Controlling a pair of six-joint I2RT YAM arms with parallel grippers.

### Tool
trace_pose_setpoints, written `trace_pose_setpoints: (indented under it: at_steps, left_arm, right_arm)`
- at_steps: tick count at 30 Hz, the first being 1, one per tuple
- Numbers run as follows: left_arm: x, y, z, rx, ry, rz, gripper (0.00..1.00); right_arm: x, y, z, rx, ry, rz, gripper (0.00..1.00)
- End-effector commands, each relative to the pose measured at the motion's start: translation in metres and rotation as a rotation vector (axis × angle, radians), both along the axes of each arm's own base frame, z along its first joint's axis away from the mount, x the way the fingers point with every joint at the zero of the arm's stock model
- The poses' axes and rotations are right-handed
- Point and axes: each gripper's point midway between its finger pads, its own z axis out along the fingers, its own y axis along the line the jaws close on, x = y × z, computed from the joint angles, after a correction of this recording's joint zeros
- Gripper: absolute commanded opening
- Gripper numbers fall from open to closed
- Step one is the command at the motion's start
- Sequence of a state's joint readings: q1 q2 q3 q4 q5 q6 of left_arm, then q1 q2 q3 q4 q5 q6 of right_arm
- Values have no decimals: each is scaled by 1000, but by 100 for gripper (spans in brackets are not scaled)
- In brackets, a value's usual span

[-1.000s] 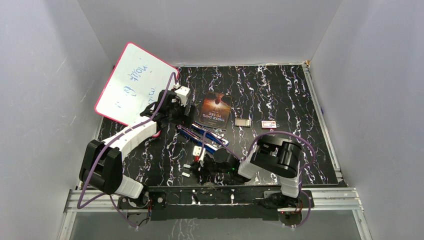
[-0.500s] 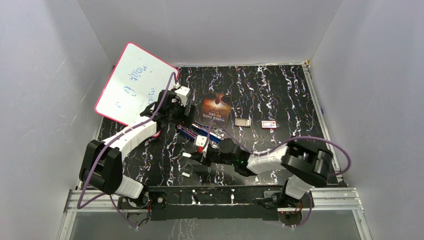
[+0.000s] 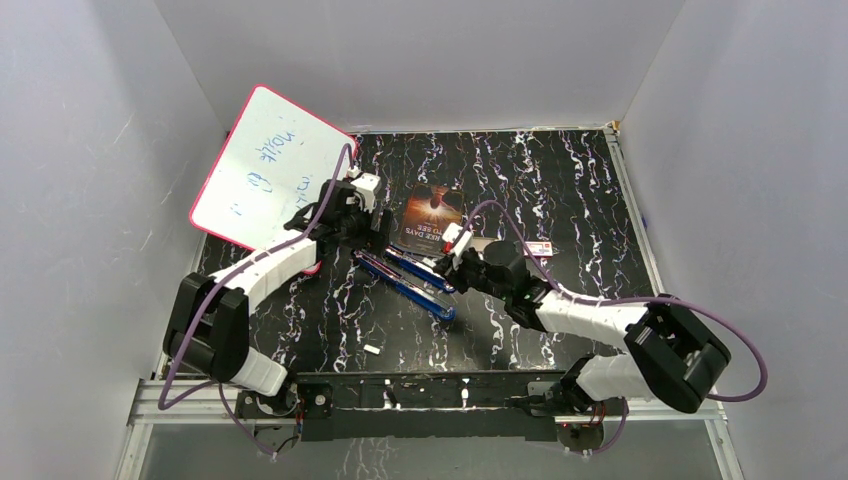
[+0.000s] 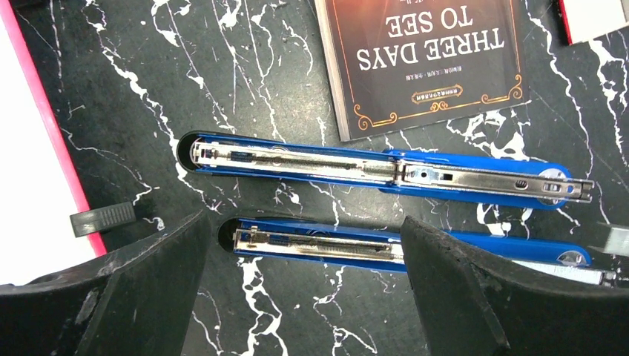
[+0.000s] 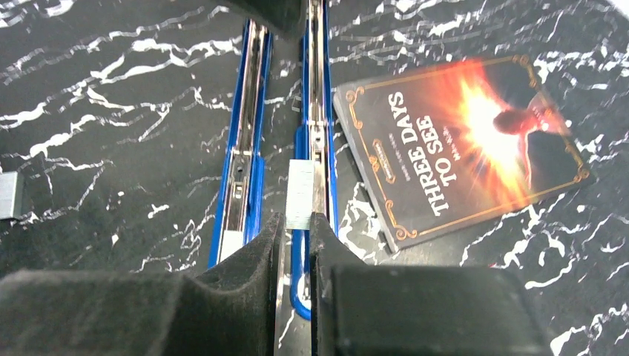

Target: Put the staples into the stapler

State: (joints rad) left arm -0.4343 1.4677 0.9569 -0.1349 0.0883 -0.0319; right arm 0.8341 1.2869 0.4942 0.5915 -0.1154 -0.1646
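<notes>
Two blue staplers lie opened flat, side by side, on the black marbled table, their metal channels facing up. In the right wrist view my right gripper is shut on the staples, one short silvery strip. The strip hangs just over the near end of the right-hand stapler, with the other stapler to its left. My left gripper stands open over the far end of the nearer stapler, touching nothing. The second stapler lies just beyond. From above, both grippers flank the staplers.
A book lies just behind the staplers. A tilted whiteboard leans at the back left. A small red-and-white box sits behind my right arm. A white scrap lies near the front. A small grey piece shows left of the staplers.
My right arm has swung from the table's front centre back and rightward, stretching out with the strip, and now points along the staplers. The left arm has not moved.
</notes>
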Motion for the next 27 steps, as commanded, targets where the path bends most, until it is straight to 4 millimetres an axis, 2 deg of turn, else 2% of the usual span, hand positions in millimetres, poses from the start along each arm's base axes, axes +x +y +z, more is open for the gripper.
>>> trace_pose_setpoints:
  at_steps: [1,12,21,27]
  left_arm:
    - [11,-15,14,-74,-6,24,97]
    - [22,-11,11,-24,-4,40,98]
    - [19,-11,3,-17,-9,9,98]
    - [19,-11,1,-13,-7,8,98]
  right_arm:
    - [11,1,6,-24,25,-38,0]
    - [27,5,-3,-77,109,-101,0]
    - [40,11,-14,-121,200,-107,0]
    - [37,13,-26,-152,251,-83,0]
